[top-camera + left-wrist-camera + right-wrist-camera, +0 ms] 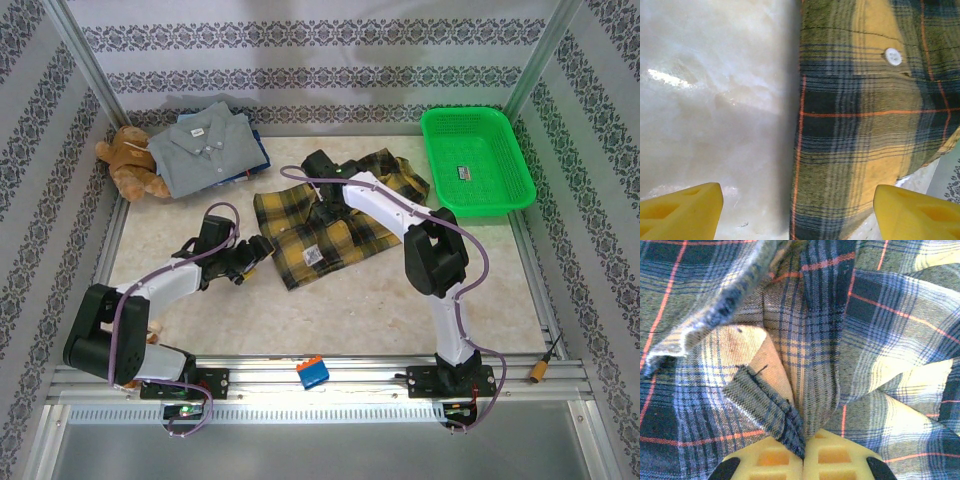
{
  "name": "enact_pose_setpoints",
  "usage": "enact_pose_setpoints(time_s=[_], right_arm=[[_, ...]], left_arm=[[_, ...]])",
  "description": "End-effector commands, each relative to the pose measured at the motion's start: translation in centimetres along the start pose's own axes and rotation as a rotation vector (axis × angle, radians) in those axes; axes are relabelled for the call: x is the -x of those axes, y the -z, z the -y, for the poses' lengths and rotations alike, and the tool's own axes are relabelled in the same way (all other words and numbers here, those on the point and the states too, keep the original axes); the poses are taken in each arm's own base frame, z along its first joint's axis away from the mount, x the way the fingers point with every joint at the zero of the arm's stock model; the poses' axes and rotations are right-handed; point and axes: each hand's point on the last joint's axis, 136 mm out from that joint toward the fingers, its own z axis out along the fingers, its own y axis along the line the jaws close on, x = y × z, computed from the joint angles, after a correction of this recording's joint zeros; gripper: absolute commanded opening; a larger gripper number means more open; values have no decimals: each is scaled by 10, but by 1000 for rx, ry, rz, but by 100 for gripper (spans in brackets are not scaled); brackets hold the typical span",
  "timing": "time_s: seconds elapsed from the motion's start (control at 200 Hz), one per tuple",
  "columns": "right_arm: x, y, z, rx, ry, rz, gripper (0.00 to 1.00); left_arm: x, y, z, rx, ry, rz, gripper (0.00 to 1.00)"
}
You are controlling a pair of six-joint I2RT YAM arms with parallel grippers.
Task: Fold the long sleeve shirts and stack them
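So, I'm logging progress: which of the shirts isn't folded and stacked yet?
The mustard plaid flannel, spread out mid-table with the right gripper pinching it; the grey shirt lies folded on the blue one, back left.

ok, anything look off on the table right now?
The plaid shirt lies bunched and skewed mid-table, its far-right part crumpled, with the right gripper pinching a fold. A teddy bear sits beside the grey shirt at the far left, and it is no shirt. Nothing looks spilled or damaged.

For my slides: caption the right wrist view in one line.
Right end effector shut, pinching a fold of the plaid flannel shirt.
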Motion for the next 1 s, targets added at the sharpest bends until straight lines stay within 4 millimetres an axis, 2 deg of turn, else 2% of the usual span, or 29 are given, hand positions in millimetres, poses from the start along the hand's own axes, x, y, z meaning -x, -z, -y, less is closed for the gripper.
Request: enact_pose_setpoints(time_s=[0.0, 0.165, 0.58, 0.994], right_arm=[[-4, -14, 22, -76, 33, -41, 7], [-13, -36, 29, -60, -5, -88, 10], [-23, -57, 30, -33, -46, -127, 12], [-28, -61, 33, -6, -77, -142, 13]], left_arm=[[6, -5, 9, -15, 12, 31, 79], [17, -13, 21, -18, 30, 74, 79], [45, -51, 65, -173, 152, 154, 75], [56, -82, 57, -124, 223, 166, 67]])
